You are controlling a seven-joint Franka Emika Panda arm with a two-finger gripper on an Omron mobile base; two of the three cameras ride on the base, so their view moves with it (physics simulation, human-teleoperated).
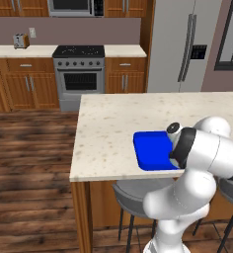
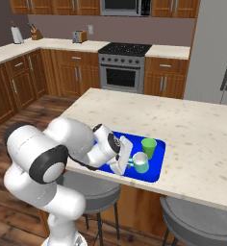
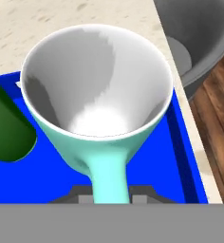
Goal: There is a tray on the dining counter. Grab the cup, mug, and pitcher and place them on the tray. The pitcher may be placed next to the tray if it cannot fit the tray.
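Gripper (image 2: 128,162) jaws straddled the pale teal mug's (image 3: 97,102) handle, grip state unclear; mug stood on flat bright-blue tray (image 2: 156,170), small green tumbler (image 2: 148,147) just beyond.

Even bright rendered light, soft faint shadows, no glare, slightly coarse, blurry edges

Teal mug (image 2: 141,163) beside green cup (image 2: 148,147) on blue tray (image 2: 154,175).

Flat bright-blue rectangular tray (image 2: 154,174). Small plain green tumbler cup (image 2: 148,147). Small pale teal mug (image 3: 97,109), whitish-grey inside, teal handle between the dark fingertips. Beige speckled stone counter top (image 2: 202,139), brown wooden sides. Grey round stool seats (image 3: 206,33).
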